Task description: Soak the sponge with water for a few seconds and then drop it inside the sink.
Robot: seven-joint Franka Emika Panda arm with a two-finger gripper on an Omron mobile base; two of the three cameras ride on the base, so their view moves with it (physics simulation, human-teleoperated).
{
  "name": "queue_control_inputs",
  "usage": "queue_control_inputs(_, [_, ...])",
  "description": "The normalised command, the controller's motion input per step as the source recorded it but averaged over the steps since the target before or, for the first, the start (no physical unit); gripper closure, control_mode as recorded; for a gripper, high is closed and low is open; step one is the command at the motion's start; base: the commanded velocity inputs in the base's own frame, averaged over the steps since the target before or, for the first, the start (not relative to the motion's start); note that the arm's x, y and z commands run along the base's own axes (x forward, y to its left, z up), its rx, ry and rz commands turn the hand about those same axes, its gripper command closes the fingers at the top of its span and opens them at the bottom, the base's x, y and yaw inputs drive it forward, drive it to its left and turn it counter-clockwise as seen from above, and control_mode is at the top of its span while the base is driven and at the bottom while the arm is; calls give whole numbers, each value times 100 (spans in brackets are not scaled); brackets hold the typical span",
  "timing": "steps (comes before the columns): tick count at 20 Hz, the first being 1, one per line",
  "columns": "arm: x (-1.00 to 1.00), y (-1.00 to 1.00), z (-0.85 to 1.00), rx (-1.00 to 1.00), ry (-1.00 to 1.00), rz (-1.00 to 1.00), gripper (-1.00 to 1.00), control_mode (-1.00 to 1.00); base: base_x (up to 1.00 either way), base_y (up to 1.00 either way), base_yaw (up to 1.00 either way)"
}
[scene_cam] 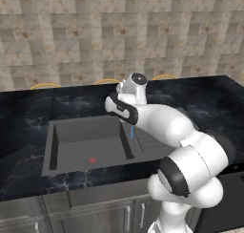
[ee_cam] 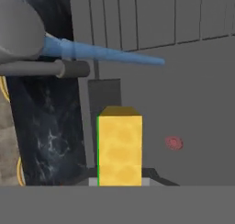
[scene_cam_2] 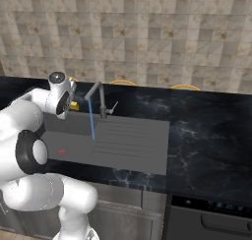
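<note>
Still, the pincer (ee_cam: pixel 120 182) clenched the sponge (ee_cam: pixel 120 147) beside the water (ee_cam: pixel 105 53) — not under it — so it risked staying dry.

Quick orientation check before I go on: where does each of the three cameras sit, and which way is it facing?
Left base view: behind the arm's left, looking forward and down at the sink; white arm at lower right.
Right base view: behind its right, facing the tap and water; arm at lower left.
Hand view: on the hand, looking along the claw, which is shut on the sponge, above the basin.
Shared: both base views show sink and water.
</note>
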Motion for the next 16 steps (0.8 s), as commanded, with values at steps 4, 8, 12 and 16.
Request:
queue_control_inputs(4, [0, 36, 3, 0, 42, 7, 100, -100, 0, 0, 0])
queue_control_inputs(8, [0, 56, 0, -1, 33, 5, 100, -100, 0, 0, 0])
queue_control_inputs(12, [0, 47, -4, -5, 18, 1, 100, -100, 0, 0, 0])
queue_control_inputs(16, [1, 33, -38, -6, 2, 0, 100, -100, 0, 0, 0])
